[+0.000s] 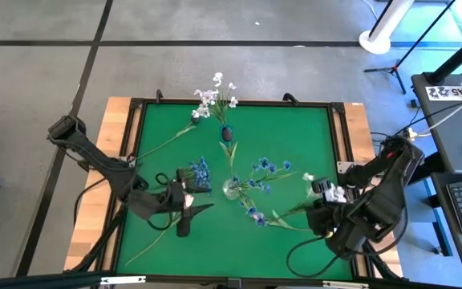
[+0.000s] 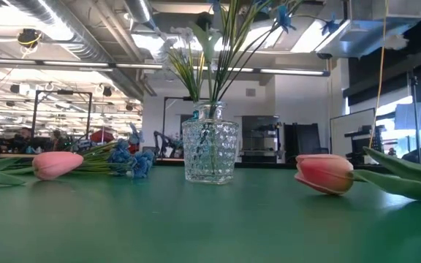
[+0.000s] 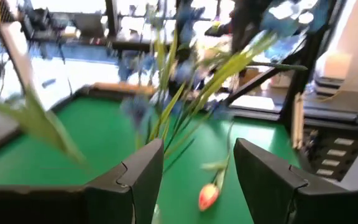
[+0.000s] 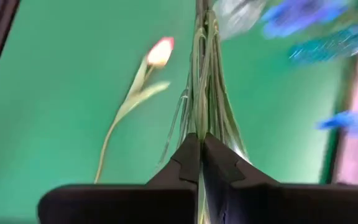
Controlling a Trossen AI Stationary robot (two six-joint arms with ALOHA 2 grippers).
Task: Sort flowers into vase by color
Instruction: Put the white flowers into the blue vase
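A glass vase [image 1: 229, 189] [image 2: 210, 150] stands mid-table with green stems in it and blue blossoms [image 1: 265, 167] spreading over it. My right gripper [image 1: 315, 207] [image 4: 201, 140], right of the vase, is shut on a bundle of green stems. My left gripper [image 1: 195, 215] [image 3: 197, 155] hovers open left of the vase, nothing between its fingers. A pink tulip [image 2: 57, 164] and loose blue blossoms [image 1: 200, 170] lie on the table by it. Another pink tulip [image 2: 324, 174] [image 4: 160, 51] lies on the right. White flowers [image 1: 211, 96] and a dark bud [image 1: 226, 132] lie at the far side. My right gripper pinches a bundle of several thin green stems [image 4: 202, 124] between its two shut fingers. The fingers slant down and lie along the stems. The stems run from the fingertips toward the vase [image 4: 229, 12], with blue blossoms [image 4: 297, 12] near their far end. The bundle is clear of the table.
A raised dark frame [image 1: 239, 103] borders the green table on all sides. Cables trail off the near right corner [image 1: 303, 257]. The near middle of the green surface [image 1: 231, 249] is bare.
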